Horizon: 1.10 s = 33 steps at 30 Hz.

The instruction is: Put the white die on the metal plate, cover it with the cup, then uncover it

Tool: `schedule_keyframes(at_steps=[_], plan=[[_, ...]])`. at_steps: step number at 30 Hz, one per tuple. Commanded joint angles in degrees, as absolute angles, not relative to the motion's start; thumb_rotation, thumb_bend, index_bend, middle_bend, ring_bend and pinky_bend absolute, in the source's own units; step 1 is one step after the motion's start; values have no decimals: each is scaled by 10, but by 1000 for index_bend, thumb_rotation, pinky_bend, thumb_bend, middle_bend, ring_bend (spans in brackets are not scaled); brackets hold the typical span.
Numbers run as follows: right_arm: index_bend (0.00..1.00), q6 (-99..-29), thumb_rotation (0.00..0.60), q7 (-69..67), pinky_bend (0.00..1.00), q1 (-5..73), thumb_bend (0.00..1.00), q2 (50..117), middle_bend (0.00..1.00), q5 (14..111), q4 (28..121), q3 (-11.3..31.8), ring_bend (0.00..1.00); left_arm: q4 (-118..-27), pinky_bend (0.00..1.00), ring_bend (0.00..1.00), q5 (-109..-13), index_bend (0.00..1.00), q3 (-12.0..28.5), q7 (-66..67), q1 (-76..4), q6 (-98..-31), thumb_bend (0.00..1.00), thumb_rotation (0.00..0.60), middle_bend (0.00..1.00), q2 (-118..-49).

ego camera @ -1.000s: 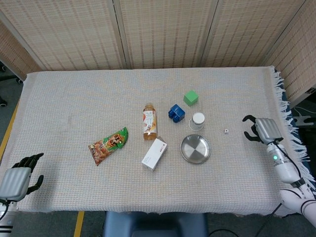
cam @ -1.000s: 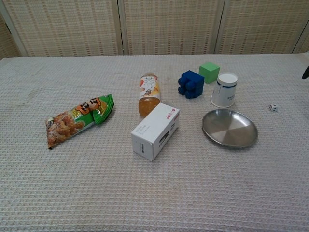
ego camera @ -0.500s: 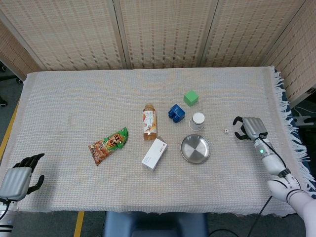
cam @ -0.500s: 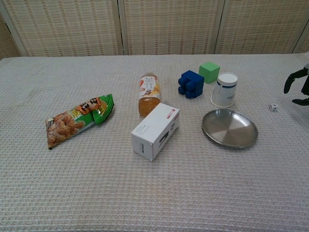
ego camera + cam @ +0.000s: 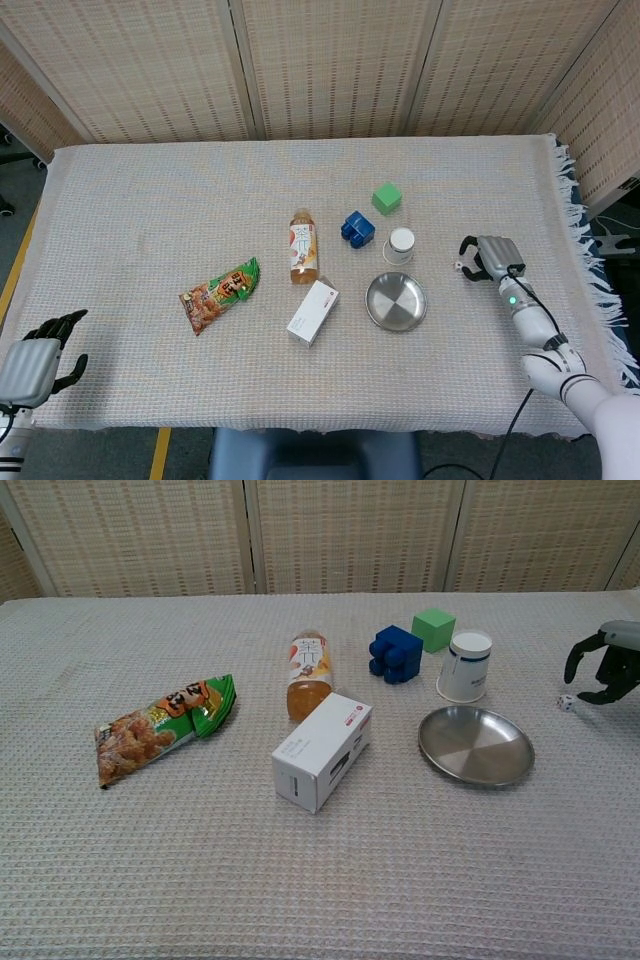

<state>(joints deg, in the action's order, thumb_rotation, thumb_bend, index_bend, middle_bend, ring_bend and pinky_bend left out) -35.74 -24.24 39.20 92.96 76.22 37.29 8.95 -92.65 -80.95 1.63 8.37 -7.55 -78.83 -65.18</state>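
The small white die (image 5: 566, 703) lies on the cloth to the right of the metal plate (image 5: 396, 301) (image 5: 475, 745). A white paper cup (image 5: 399, 245) (image 5: 465, 666) stands upside down just behind the plate. My right hand (image 5: 488, 256) (image 5: 605, 670) hovers just right of the die, its dark fingers spread and curved just short of it, holding nothing. In the head view the die shows just left of those fingertips. My left hand (image 5: 35, 365) hovers at the table's near left corner, fingers apart and empty.
An orange drink bottle (image 5: 303, 245) lies on its side, with a white box (image 5: 313, 312) in front of it and a snack bag (image 5: 220, 294) to their left. Behind the cup are a blue block (image 5: 357, 228) and a green cube (image 5: 387, 197). The cloth's fringed edge runs along the right.
My right hand has moved left across the cloth from near the table's right edge and now sits just right of the die. The left hand and all the objects have stayed put.
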Motion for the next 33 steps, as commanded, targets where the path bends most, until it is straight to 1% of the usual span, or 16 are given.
schedule_keyframes(at_steps=[1,14,33], plan=[[432,-350,600,-245,882,396,246,939,973,760,361,89,900,-926,380,217,-811,155,16,83,-75,-790,400,600,217,-652],[437,-349,600,-279,882,400,247,957,973,778,333,76,900,-928,380,222,-813,155,15,83,-75,-790,401,600,224,-651],[468,-370,600,-326,891,402,246,996,981,806,270,58,910,-928,380,225,-815,164,14,82,-75,-791,399,600,231,-650]])
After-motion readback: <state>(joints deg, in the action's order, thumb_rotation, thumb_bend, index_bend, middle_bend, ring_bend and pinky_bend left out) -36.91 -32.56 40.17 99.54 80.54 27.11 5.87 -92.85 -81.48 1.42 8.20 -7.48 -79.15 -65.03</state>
